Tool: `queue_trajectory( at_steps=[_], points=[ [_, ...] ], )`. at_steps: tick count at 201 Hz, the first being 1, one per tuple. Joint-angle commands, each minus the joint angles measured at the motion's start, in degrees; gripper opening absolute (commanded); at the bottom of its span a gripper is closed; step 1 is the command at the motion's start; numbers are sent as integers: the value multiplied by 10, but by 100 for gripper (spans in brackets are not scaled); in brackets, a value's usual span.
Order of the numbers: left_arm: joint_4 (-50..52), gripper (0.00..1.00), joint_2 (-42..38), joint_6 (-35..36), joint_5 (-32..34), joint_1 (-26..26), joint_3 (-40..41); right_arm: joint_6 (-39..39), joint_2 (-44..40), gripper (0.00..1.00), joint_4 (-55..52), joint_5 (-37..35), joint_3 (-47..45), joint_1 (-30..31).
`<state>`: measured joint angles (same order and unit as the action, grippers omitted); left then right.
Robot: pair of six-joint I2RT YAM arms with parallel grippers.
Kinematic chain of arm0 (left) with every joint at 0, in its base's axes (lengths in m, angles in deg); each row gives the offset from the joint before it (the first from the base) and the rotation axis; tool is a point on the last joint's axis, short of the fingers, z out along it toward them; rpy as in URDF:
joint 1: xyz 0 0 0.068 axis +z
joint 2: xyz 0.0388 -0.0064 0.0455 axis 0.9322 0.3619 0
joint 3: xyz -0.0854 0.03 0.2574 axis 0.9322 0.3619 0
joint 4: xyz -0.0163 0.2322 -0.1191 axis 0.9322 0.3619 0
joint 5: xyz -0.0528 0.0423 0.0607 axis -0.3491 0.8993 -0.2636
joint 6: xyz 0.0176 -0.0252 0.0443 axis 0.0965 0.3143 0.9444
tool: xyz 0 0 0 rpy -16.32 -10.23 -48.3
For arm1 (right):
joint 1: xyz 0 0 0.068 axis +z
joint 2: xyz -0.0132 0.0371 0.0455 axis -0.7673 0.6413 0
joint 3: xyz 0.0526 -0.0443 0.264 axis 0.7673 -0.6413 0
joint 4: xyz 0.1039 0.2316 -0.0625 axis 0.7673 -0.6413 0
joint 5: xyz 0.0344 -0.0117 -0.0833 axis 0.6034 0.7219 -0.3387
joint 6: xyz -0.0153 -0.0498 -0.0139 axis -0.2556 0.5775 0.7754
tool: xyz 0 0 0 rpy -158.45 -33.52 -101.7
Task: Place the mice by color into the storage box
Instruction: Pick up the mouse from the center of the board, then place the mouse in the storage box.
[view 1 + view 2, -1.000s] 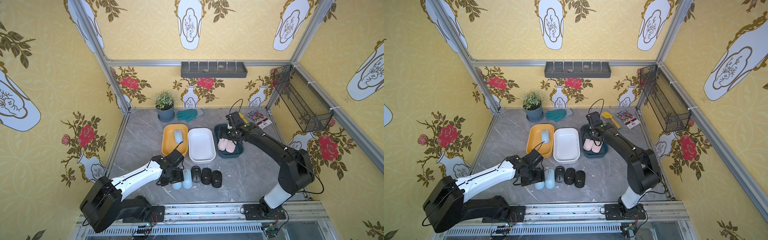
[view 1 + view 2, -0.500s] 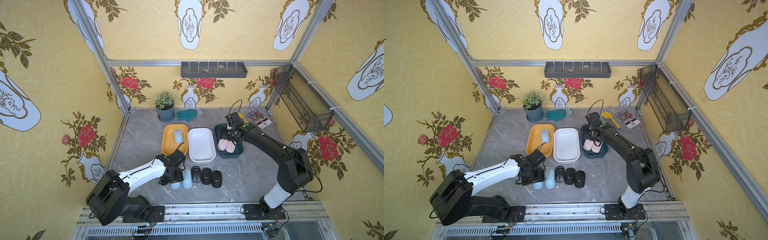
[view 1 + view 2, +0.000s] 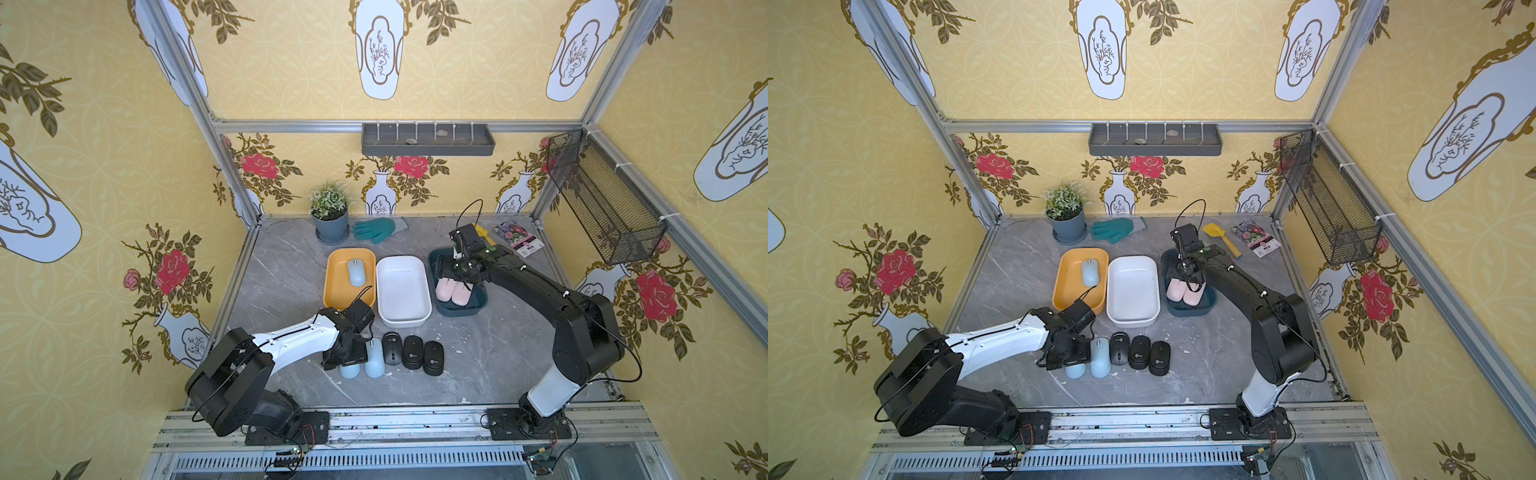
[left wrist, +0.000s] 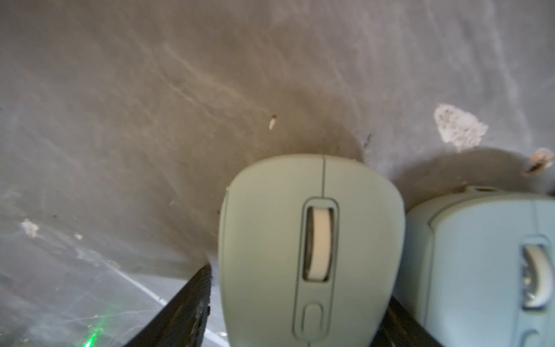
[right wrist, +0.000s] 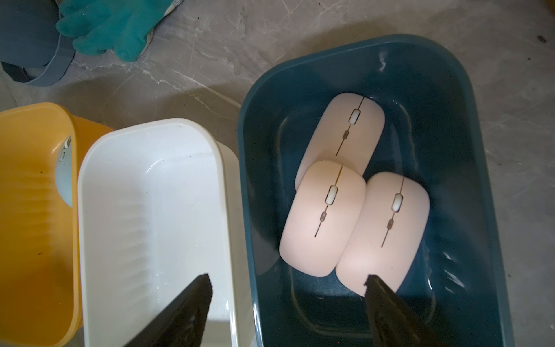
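Here the left gripper (image 3: 347,360) sits low on the grey table (image 3: 498,353), over a pale blue mouse (image 4: 309,234) at the left-arm end of a row of five. In the left wrist view its two black fingers (image 4: 186,312) straddle that mouse. One lies against the mouse's side, while a thin strip of table shows between the other and the shell, so I cannot tell whether the pinch is firm. A second pale blue mouse (image 3: 375,359) lies just beside the first, almost touching, and three black mice (image 3: 413,352) follow side by side. Beyond the row stand three boxes abreast: a yellow box (image 3: 331,286) with the third pale blue mouse (image 3: 356,272) in it, a white box (image 3: 403,293) in the middle, and a dark blue box (image 5: 450,144). Three pale pink mice (image 5: 318,222) lie in the dark blue one, two side by side and the third behind them, partly covered. The right gripper (image 5: 286,278) hovers above that box, its fingers spread wide with nothing between them.
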<state>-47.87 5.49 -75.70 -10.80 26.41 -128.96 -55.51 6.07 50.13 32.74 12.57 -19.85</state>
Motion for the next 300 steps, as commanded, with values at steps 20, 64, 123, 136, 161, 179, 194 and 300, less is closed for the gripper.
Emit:
queue_trajectory(
  at_steps=[20,64,123,136,161,179,194,300],
  points=[
    [-2,64,-9,11,23,1,1,3,6,82,2,-1,7,1],
    [22,51,-16,21,29,1,-12,5,9,82,3,-1,10,3],
    [87,50,-52,28,48,1,-48,4,6,82,7,-2,4,3],
    [119,50,-62,32,59,1,-72,3,4,82,5,-2,4,3],
    [186,51,-78,48,85,4,-138,3,-10,82,4,-11,1,3],
    [211,52,-83,68,91,20,-190,3,-20,82,5,-16,2,3],
    [213,52,-77,93,93,43,-229,3,-26,82,6,-18,2,2],
    [80,53,149,231,76,177,-452,11,-63,82,21,-17,-32,-6]
  ],
)
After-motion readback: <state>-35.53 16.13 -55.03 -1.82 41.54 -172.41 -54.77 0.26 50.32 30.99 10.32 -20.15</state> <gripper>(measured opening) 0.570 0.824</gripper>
